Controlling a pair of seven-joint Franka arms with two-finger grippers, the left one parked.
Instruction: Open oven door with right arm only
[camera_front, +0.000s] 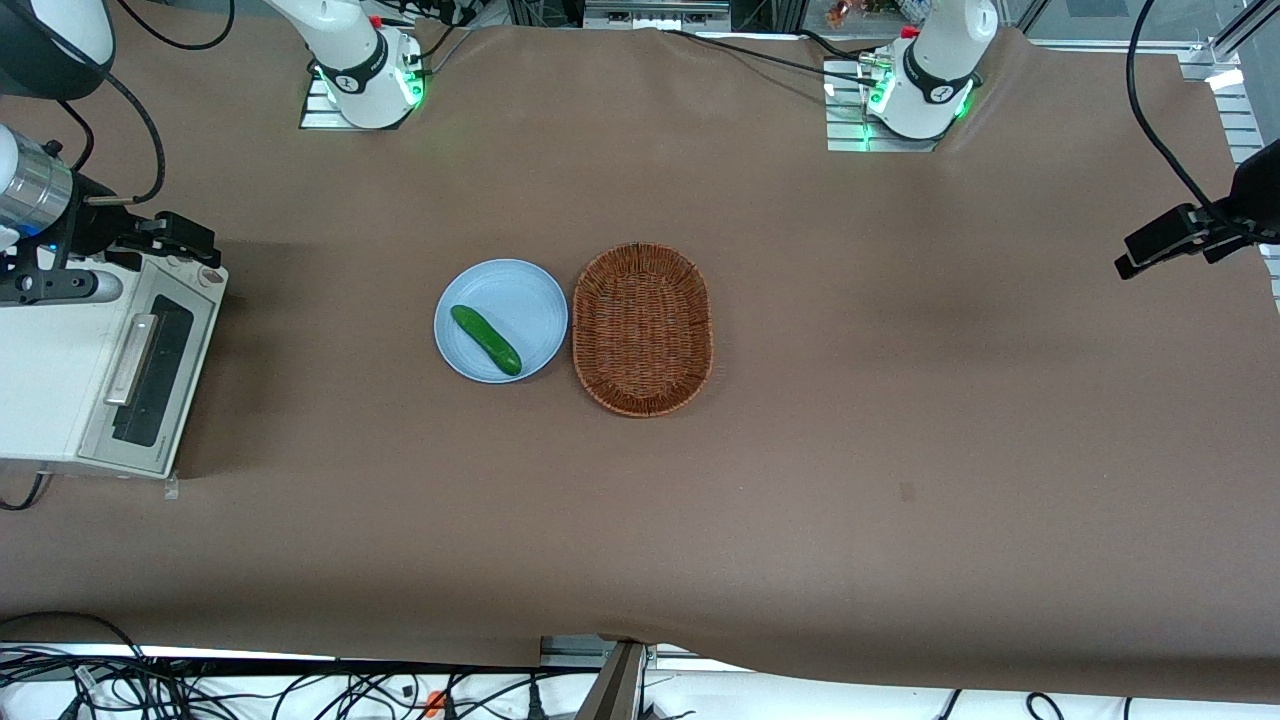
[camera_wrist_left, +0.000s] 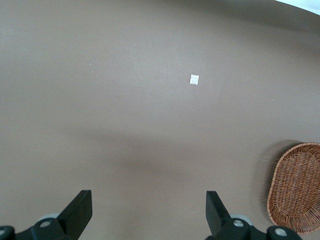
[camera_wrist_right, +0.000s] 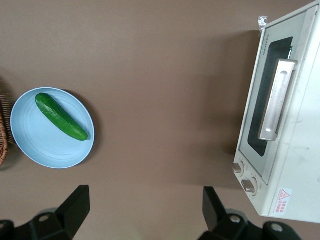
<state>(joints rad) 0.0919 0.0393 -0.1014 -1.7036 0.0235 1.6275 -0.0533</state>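
Note:
The white toaster oven (camera_front: 45, 370) stands at the working arm's end of the table. Its oven door (camera_front: 150, 375) is a silver-grey flap with a dark window and a silver bar handle (camera_front: 132, 358), and it lies shut against the body. The right wrist view also shows the door (camera_wrist_right: 267, 107) and the handle (camera_wrist_right: 276, 100). The right arm (camera_front: 35, 190) hangs above the oven corner farther from the front camera. My gripper (camera_front: 185, 240) is held high over the table beside the oven, apart from the handle. In the right wrist view the gripper (camera_wrist_right: 145, 205) is open with nothing between its fingers.
A light blue plate (camera_front: 525, 290) with a green cucumber (camera_front: 486, 340) on it sits mid-table, beside an oval wicker basket (camera_front: 642, 330). Two knobs (camera_wrist_right: 245, 177) sit at the end of the oven's front panel. The oven stands near the table's edge.

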